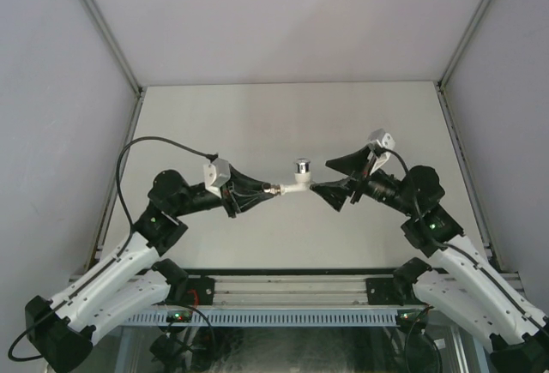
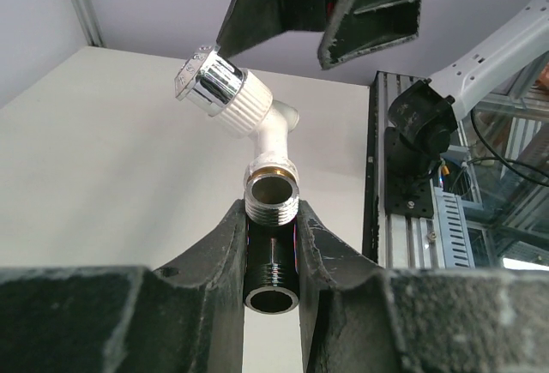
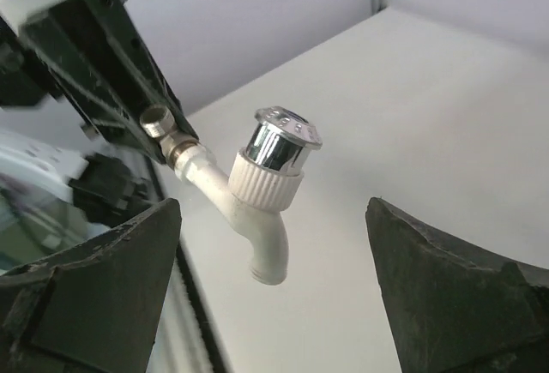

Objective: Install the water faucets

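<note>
My left gripper [image 1: 271, 191] is shut on the short dark-grey metal fitting [image 2: 273, 263], held between its jaws above the table. The white elbow tap [image 1: 294, 186] with its silvery cap [image 1: 302, 167] sticks out from the fitting's threaded end [image 2: 272, 198] and hangs in the air from it. It also shows in the left wrist view [image 2: 268, 129] and the right wrist view [image 3: 257, 197]. My right gripper [image 1: 331, 182] is open, its jaws wide on either side of the tap's spout and not touching it [image 3: 273, 219].
The white table [image 1: 257, 116] lies under both arms, with grey walls on three sides. The aluminium rail [image 1: 292, 291] with the arm bases runs along the near edge. The left gripper [image 3: 103, 64] faces the right wrist camera closely.
</note>
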`<state>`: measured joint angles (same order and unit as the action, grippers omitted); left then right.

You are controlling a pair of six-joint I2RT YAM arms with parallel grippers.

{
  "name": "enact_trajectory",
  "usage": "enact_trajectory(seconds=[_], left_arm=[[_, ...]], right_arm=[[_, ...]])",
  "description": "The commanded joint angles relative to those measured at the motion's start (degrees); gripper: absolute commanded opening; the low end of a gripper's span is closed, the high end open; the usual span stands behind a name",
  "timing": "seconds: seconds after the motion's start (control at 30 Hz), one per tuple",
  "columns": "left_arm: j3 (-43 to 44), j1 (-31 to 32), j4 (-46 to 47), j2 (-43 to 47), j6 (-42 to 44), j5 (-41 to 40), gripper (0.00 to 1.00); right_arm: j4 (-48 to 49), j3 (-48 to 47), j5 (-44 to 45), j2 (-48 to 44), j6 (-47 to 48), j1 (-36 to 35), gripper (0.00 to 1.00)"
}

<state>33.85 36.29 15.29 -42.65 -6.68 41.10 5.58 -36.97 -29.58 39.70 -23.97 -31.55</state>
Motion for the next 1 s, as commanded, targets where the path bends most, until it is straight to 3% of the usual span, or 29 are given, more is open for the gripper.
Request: enact_trajectory(seconds=[0.0, 0.13, 0.27, 0.4, 0.5, 0.77, 0.97], left_arm=[[2.9, -0.2, 0.1, 0.0, -1.6, -1.1, 0.00], [3.5, -0.2, -2.2, 0.1, -1.7, -2.8, 0.00], [4.1, -0.2, -2.9, 1.0, -4.1, -4.9, 0.00], [5.2, -0.3, -4.2, 1.1, -5.9, -5.7, 0.00], [5.2, -0.2, -4.0, 0.9, -7.4, -5.0, 0.00], [4.2, -0.2, -0.9, 0.8, -10.9, -3.7, 0.00], [4.6, -0.2, -0.4, 0.7, -12.1, -2.7, 0.00]], right_arm=[[-1.1, -1.8, 1.9, -4.4, 27.8, -3.0, 0.89], [-1.1, 1.6, 1.5, -8.1, 53.3, -9.4, 0.92], [-3.4, 4.6, 11.4, -8.6, 79.6, -19.2, 0.95], [1.2, 7.1, 25.2, -5.1, 91.4, -27.7, 0.94], [6.4, 8.3, 29.3, -2.0, 94.9, -30.3, 0.93], [10.7, 8.3, 29.7, 3.2, 96.4, -30.8, 0.83], [12.9, 8.3, 28.3, 4.7, 95.0, -30.8, 0.65]])
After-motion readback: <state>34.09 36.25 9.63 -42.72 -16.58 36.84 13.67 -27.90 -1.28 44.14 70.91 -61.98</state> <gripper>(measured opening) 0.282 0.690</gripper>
